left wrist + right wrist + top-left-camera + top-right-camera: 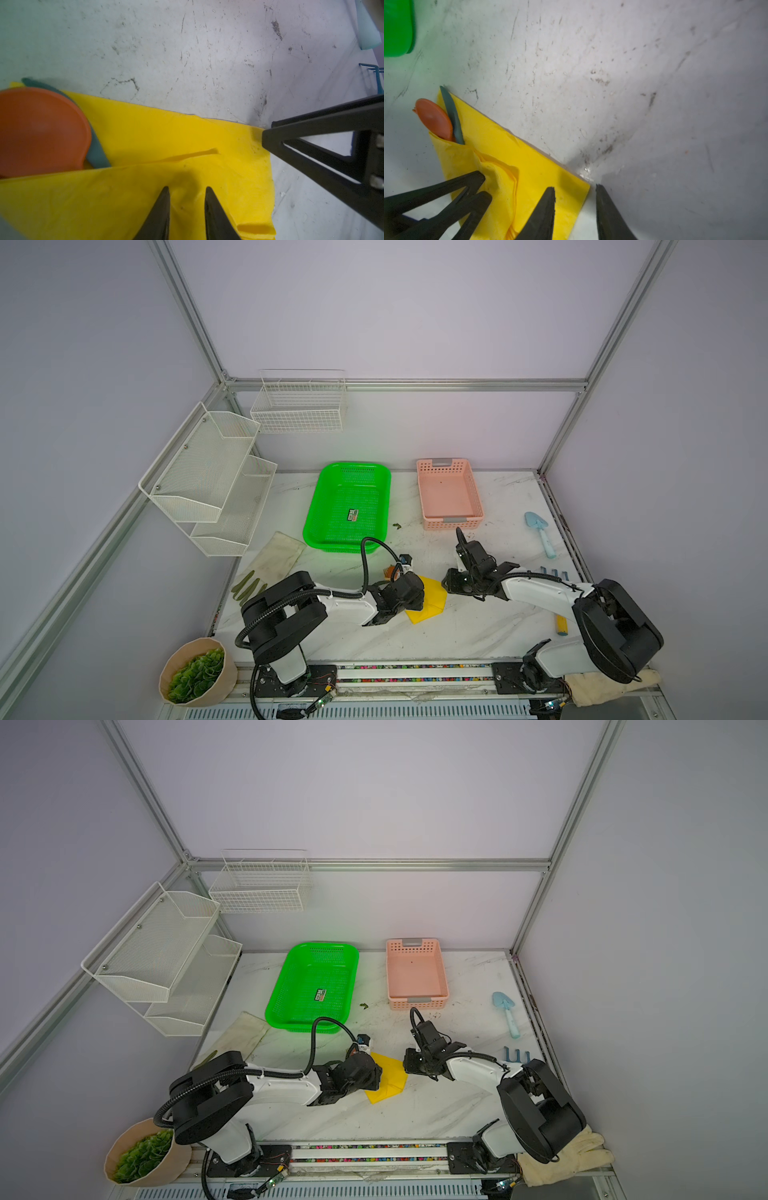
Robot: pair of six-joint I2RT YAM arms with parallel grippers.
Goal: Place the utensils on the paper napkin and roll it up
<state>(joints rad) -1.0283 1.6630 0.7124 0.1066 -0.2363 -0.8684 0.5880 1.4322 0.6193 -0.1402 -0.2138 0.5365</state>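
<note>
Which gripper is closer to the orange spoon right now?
Left. The left gripper sits at the fold of the paper napkin, the fold the orange spoon pokes out of. The right gripper straddles the napkin's far corner, farther away.

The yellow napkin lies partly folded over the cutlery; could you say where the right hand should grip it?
The pointed corner of the napkin, lying between the right hand's tips. Come low from the bare table side: that edge is exposed, while the left hand occupies the bunched fold.
</note>
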